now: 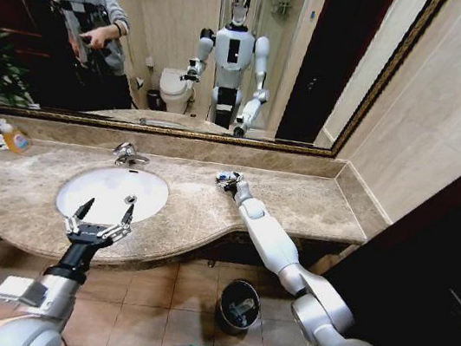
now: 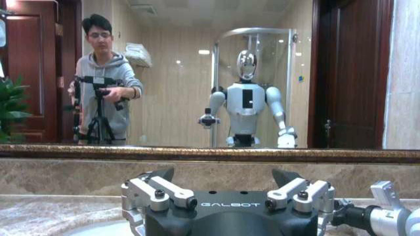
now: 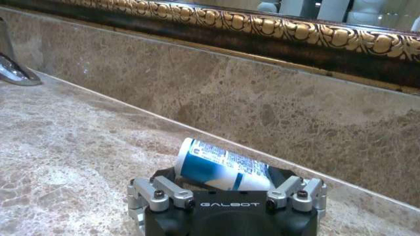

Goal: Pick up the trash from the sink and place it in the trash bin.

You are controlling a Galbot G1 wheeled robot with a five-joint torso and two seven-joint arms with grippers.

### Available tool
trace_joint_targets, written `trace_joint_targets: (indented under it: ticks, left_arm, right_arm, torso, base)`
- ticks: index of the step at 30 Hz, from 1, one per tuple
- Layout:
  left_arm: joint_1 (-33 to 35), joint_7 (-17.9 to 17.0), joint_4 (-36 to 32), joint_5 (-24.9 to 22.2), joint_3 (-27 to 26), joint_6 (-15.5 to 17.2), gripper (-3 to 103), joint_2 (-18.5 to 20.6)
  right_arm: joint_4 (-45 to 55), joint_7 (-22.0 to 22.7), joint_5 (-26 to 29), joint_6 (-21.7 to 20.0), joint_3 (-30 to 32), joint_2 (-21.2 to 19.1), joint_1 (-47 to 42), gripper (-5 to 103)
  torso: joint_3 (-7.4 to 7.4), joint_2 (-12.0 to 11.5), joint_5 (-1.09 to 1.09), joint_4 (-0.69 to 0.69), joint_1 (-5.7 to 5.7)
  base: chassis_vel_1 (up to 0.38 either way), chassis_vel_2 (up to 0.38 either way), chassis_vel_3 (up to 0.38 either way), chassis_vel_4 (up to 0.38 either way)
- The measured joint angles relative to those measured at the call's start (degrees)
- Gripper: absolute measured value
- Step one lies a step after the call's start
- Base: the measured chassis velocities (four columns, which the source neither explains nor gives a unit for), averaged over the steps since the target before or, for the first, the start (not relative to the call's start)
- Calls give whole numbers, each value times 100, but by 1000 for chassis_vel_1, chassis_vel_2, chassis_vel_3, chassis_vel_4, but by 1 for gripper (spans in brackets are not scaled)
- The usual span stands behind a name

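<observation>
Blue-and-white tube [image 3: 220, 167] between right pincer [image 3: 223, 184] jaws, seemingly near backsplash [image 3: 262, 103].

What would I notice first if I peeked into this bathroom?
Probably the big gold-framed mirror over the marble counter, with the white robot reflected in it. Next, the right claw far back on the counter, open around a blue-and-white tube near the wall. The left claw hangs open over the white sink, and the black trash bin stands on the floor below.
</observation>
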Motion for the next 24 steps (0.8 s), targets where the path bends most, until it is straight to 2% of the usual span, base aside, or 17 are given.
trace_joint_targets:
  ticks: [11,16,19,21,22,24]
  left_arm:
    - [0,0,0,0,0,0,100,0]
    - [0,0,0,0,0,0,100,0]
    - [0,0,0,0,0,0,100,0]
    - [0,0,0,0,0,0,100,0]
    - [0,0,0,0,0,0,100,0]
    - [0,0,0,0,0,0,100,0]
  right_arm:
    - [275,-5,-56,200,44,-188,-115,91]
    - [749,7,-188,247,124,-393,-272,83]
    - [1367,26,-167,191,208,-666,-492,70]
    - [1564,29,-157,171,224,-761,-566,70]
    - [1809,33,-154,160,252,-884,-668,63]
    - [1912,35,-155,159,271,-938,-720,59]
  torso:
    - [2,-2,1,-1,2]
    - [2,-3,1,-2,3]
    - [1,-2,0,-2,2]
    - [0,-2,0,-4,1]
    - [-1,-1,0,-4,1]
    - [-1,0,0,-4,0]
  base:
    - [0,0,0,0]
    - [0,0,0,0]
    - [0,0,0,0]
    - [0,0,0,0]
    - [0,0,0,0]
    - [0,0,0,0]
